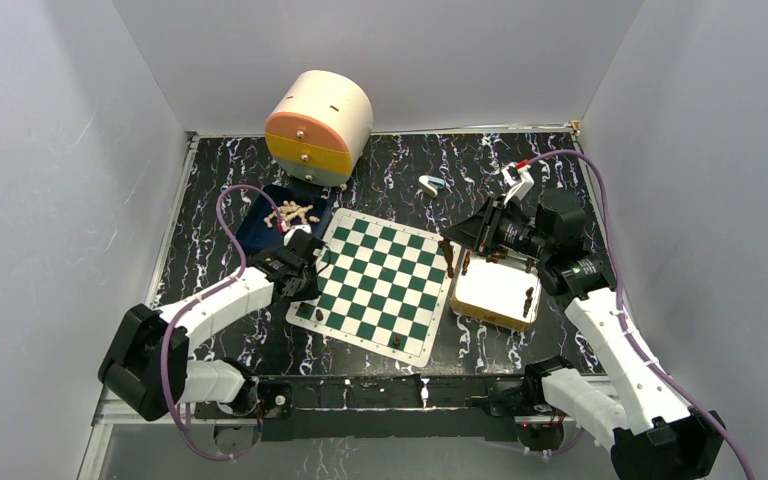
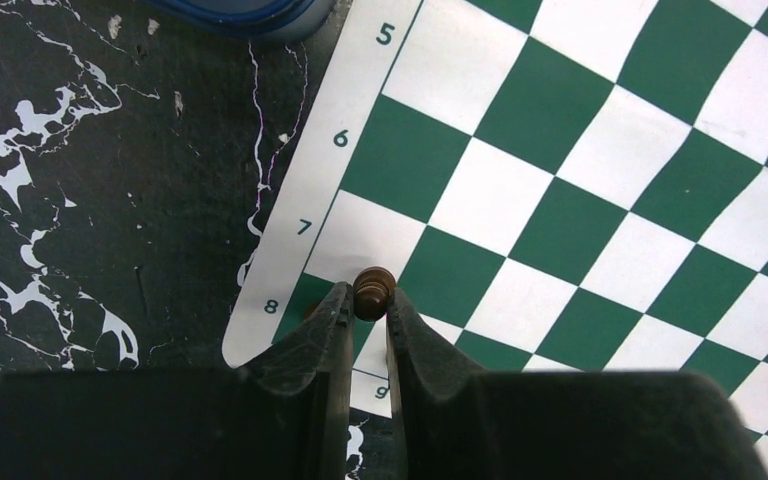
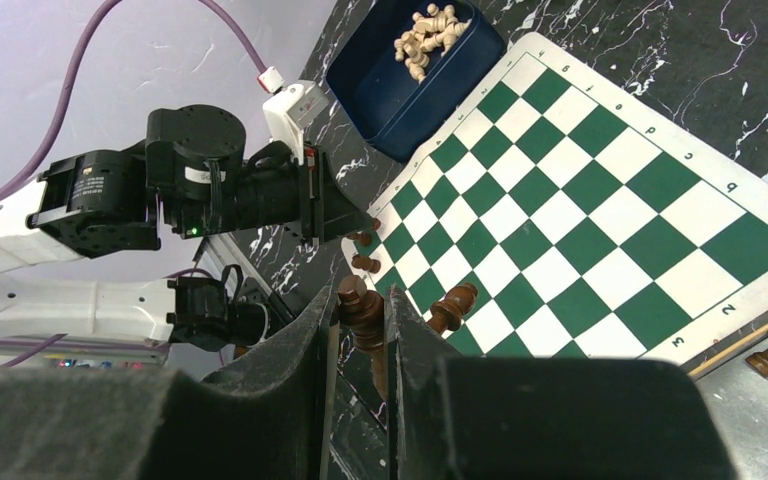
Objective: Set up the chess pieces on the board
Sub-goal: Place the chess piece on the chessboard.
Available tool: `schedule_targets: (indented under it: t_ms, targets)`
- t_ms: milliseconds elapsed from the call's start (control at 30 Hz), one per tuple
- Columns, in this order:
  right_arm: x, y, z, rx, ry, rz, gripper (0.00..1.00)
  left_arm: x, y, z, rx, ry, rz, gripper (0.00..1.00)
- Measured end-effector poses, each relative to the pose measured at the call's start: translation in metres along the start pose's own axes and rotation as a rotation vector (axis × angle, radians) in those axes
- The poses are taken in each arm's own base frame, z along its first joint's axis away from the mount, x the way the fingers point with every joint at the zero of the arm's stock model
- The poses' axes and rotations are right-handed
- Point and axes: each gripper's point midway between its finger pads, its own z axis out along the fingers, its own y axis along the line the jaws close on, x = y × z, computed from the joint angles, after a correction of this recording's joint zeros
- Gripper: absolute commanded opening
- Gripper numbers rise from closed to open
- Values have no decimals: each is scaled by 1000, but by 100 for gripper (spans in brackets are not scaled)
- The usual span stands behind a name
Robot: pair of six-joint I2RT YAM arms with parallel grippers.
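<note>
My left gripper (image 2: pixel 370 303) is clamped on the round head of a dark pawn (image 2: pixel 373 288). I hold it upright over the corner of the board (image 2: pixel 520 200), beside the marks 7 and 8. I grip it from above so that its base can go down flat on one square. Whether it touches the mat already, I cannot tell.

My right gripper (image 3: pixel 363 300) is closed on a second dark piece (image 3: pixel 365 320), held in the air at the board's side. I think this is to leave the corner free for the left arm.

Now the count. Two dark pieces are in my jaws. In the right wrist view a lone dark piece (image 3: pixel 452 305) is on a square at the board edge. Two small dark ones show near my left fingertips, and one is perhaps the pawn itself. On the white box (image 1: pixel 495 290) I see at least two more.

The beige pieces (image 1: pixel 293 212) lie in a heap in the blue tray (image 1: pixel 255 228). They are more than ten and too tangled to count exactly. I see none of them on the board.
</note>
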Motion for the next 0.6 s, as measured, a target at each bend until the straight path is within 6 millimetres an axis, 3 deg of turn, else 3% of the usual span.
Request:
schedule_targets:
  t_ms: [600]
  targets:
    - [1, -1, 1, 2, 4, 4, 9, 1, 2, 9, -11, 10, 4, 4]
